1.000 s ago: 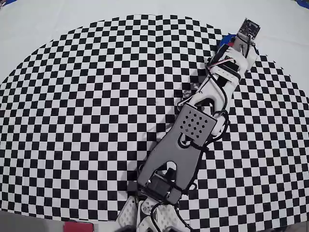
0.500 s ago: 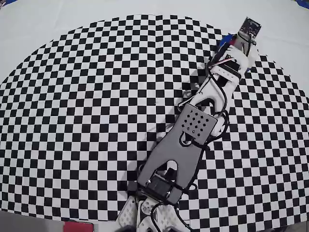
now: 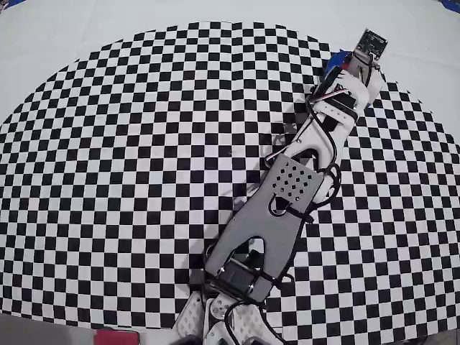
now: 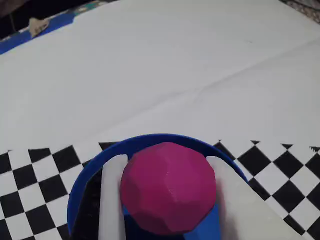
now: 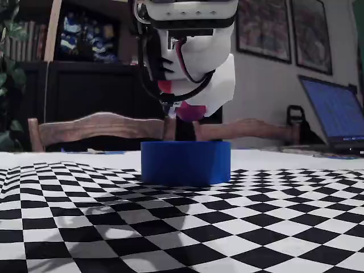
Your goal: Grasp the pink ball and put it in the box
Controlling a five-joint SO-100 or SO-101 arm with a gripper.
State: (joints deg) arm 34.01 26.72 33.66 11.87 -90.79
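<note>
The box (image 5: 185,162) sits at the far edge of the checkered mat (image 3: 129,180), with the gripper (image 4: 165,200) hanging above it, jaws clamped on the pink ball (image 4: 168,187). Released from this height, the ball could bounce off the blue floor or clip the rim and roll away.

A lived-in home room: dark bookshelf (image 5: 85,40), framed pictures (image 5: 263,28), wooden chair (image 5: 96,128) (laptop (image 5: 335,111) alongside).

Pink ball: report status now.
Gripper shut on pink ball. Ball held above blue box, not yet released. Nothing in the way.
</note>
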